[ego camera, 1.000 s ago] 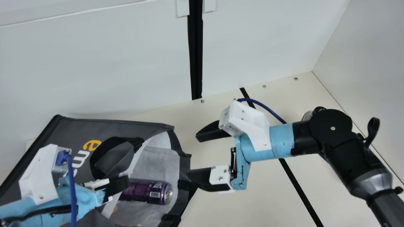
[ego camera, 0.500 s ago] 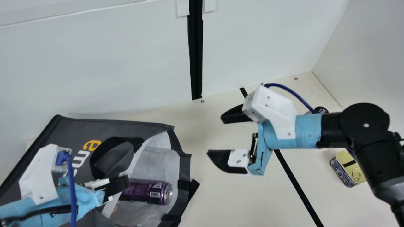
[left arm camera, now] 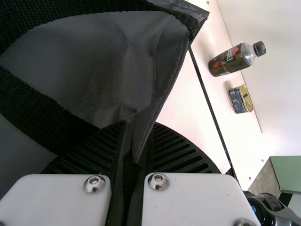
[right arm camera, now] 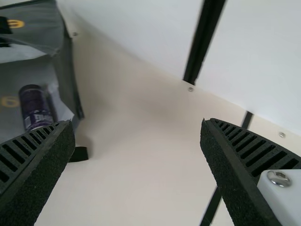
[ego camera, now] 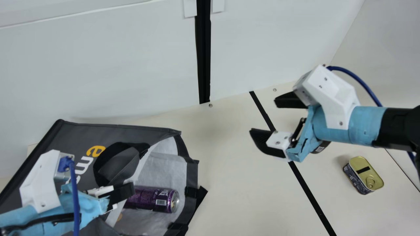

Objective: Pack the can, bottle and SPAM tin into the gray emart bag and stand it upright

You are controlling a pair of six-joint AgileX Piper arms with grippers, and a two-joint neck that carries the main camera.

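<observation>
In the main view my left gripper (ego camera: 121, 193) is at the mouth of the gray bag (ego camera: 75, 134), which lies on its side. The left wrist view shows that gripper (left arm camera: 130, 155) shut on the bag's edge (left arm camera: 157, 101). The purple can (ego camera: 154, 199) lies inside the open mouth. My right gripper (ego camera: 267, 114) is open and empty above the table; in its wrist view the gripper (right arm camera: 136, 136) has bare table between its fingers. The SPAM tin (ego camera: 366, 175) rests at the right. The dark bottle (left arm camera: 230, 60) shows in the left wrist view beside the tin (left arm camera: 240, 99), mostly behind my right gripper in the main view.
A white wall (ego camera: 115, 65) runs behind the table (ego camera: 236, 196), and another (ego camera: 387, 49) rises at the right. A black strip (ego camera: 308, 193) crosses the tabletop between the bag and the tin. A black strap end (ego camera: 200, 195) sticks out from the bag's mouth.
My right gripper has moved right and toward the back wall, away from the bag, staying open. Its arm has uncovered the tin. The left gripper, bag and can keep still.
</observation>
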